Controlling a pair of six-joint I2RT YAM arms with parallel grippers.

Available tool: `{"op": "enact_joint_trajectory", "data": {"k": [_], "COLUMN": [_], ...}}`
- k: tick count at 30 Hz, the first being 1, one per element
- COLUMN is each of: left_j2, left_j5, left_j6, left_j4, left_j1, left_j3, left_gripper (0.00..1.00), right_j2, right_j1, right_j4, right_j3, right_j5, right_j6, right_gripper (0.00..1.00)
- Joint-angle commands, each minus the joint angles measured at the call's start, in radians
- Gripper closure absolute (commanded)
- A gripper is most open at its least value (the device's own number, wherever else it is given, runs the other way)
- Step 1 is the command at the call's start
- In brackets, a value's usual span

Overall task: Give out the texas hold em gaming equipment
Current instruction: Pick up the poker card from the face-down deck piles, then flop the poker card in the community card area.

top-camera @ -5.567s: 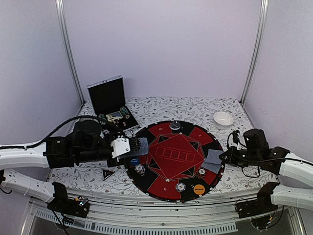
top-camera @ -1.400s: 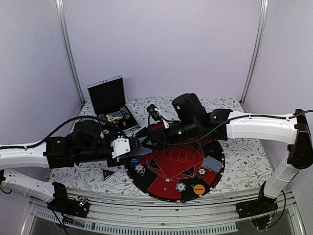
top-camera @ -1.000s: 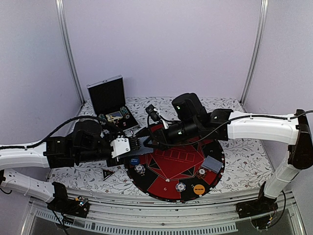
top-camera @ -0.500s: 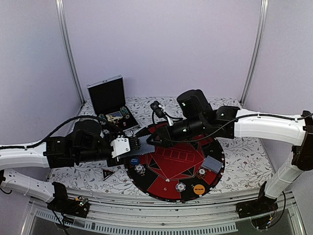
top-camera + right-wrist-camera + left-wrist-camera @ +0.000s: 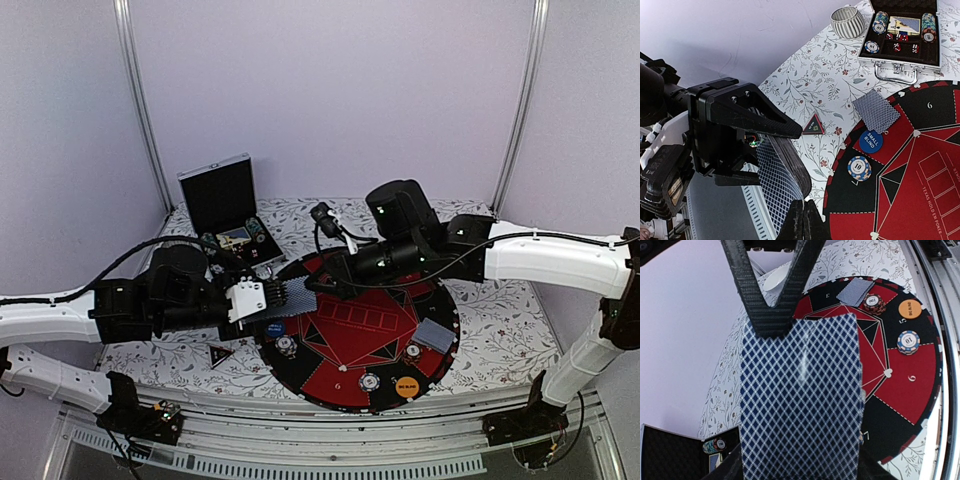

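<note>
Floral worktop [image 5: 490, 310], mid-frame: left end effector [image 5: 272, 297] clamps the deck [image 5: 782, 185], right end effector [image 5: 800, 220] pressed together on the top card [image 5: 800, 400]. Slide it off flat, I'd say, dragging no neighbours.

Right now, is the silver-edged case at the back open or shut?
Open. The case has its lid upright, and the right wrist view shows poker chips stacked inside.

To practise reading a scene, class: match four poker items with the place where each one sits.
Items:
1 deck
2 marker
3 orange button
4 chip stacks

Places:
A in the case
B in the left claw
C on the mat
D on the cloth

Pairs: 1-B, 2-D, 3-C, 4-A
</note>
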Motion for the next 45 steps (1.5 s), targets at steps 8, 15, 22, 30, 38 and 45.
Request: {"op": "enact_joint_trajectory", "data": {"k": [8, 15, 22, 30, 38, 45], "left_j2": [-0.008, -0.008, -0.007, -0.008, 0.017, 0.021], "left_j5": [0.016, 0.015, -0.014, -0.030, -0.110, -0.120], "left_j6": [0.002, 0.002, -0.003, -0.010, -0.051, -0.082], "left_j4": [0.024, 0.023, 0.024, 0.026, 0.039, 0.043], "left_j1": [0.010, 0.009, 0.011, 0.020, 0.073, 0.127], "left_j3": [-0.003, -0.002, -0.001, 0.005, 0.030, 0.043], "left_gripper": [0.44, 0.44, 0.44, 0.44, 0.44, 0.44], "right_j2": [-0.113, -0.146, -0.283, -0.253, 0.172, 0.408], "right_j1": [-0.011, -0.019, -0.119, -0.204, -0.201, -0.173], "right_j4": [-0.010, 0.009, 0.004, -0.123, -0.252, -0.283], "right_j3": [-0.020, -0.035, -0.104, -0.092, 0.209, 0.422], "right_j5": [-0.013, -0.030, 0.082, 0.424, 0.625, 0.707], "right_j6": [-0.013, -0.018, -0.009, -0.091, -0.269, -0.379], "right_gripper": [0.98, 0.98, 0.98, 0.99, 0.98, 0.99]}}
